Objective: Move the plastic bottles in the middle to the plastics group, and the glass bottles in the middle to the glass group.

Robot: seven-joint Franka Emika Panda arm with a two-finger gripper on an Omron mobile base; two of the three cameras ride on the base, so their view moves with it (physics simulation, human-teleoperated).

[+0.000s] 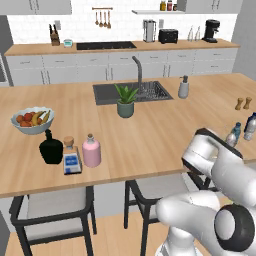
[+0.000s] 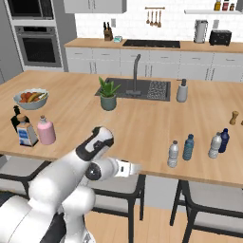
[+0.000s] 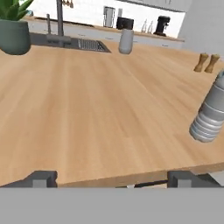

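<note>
The pale-pink glass bottle (image 1: 91, 151) (image 2: 46, 130) stands at the counter's left front, right beside the square blue-label bottle (image 1: 71, 159) (image 2: 27, 133) and the black flask (image 1: 51, 149) (image 2: 16, 118). To the right, near the front edge, stand the clear slim bottle (image 2: 173, 154) (image 3: 210, 118) and the teal-blue slim bottle (image 2: 189, 147). Further right are the pale bottle and the dark blue bottle (image 2: 217, 144) (image 1: 250, 125). My gripper (image 2: 132, 168) (image 3: 116, 178) hangs open and holds nothing. It sits at the counter's front edge, left of the clear bottle and apart from it.
A fruit bowl (image 1: 32, 120) sits behind the flask. A potted plant (image 1: 125, 102) and the sink (image 1: 132, 92) occupy mid-counter, a soap dispenser (image 1: 183, 87) stands right of the sink, and two brown shakers (image 1: 243, 103) are at far right. Stools (image 1: 55, 205) stand under the edge.
</note>
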